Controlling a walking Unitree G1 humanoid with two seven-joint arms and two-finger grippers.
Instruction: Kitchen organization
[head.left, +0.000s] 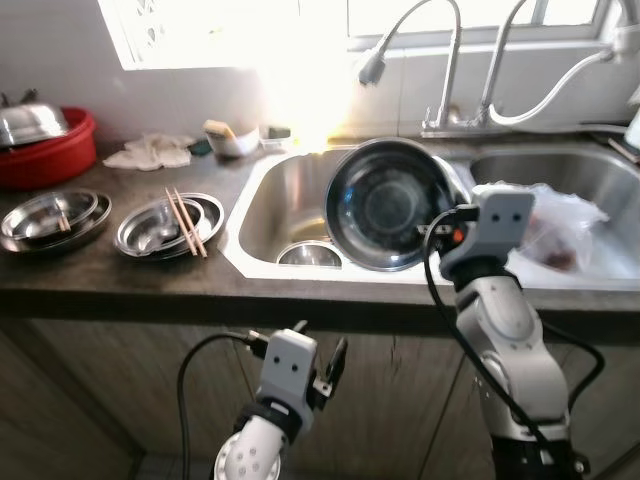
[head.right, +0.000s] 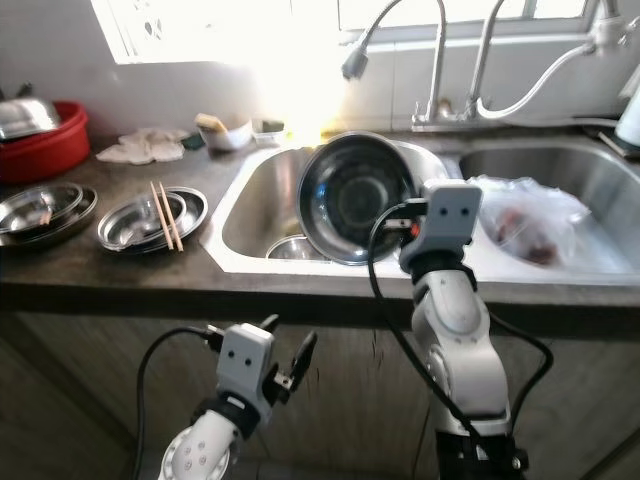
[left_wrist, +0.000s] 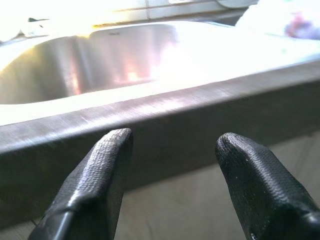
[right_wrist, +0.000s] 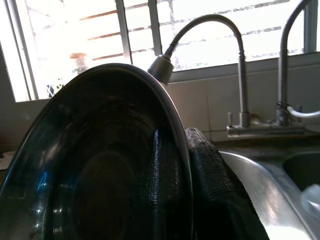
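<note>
A large steel bowl (head.left: 385, 205) stands tilted on its edge over the left sink basin (head.left: 270, 190), its inside facing me. My right gripper (right_wrist: 187, 190) is shut on the bowl's rim, one finger (right_wrist: 215, 185) outside and the other inside the bowl. A smaller steel bowl (head.left: 308, 254) lies at the bottom of that basin. On the dark counter to the left, a steel plate (head.left: 168, 225) carries chopsticks (head.left: 186, 222), and further steel plates (head.left: 50, 220) are stacked beside it. My left gripper (head.left: 335, 360) hangs low in front of the cabinet, open, below the counter edge (left_wrist: 160, 115).
A red basin (head.left: 50, 150) with a steel lid (head.left: 30, 122) sits at the far left. A rag (head.left: 150, 152) and a small bowl (head.left: 232, 138) lie by the window. A plastic bag (head.left: 560, 225) lies in the right basin. Faucets (head.left: 440, 60) rise behind the sink.
</note>
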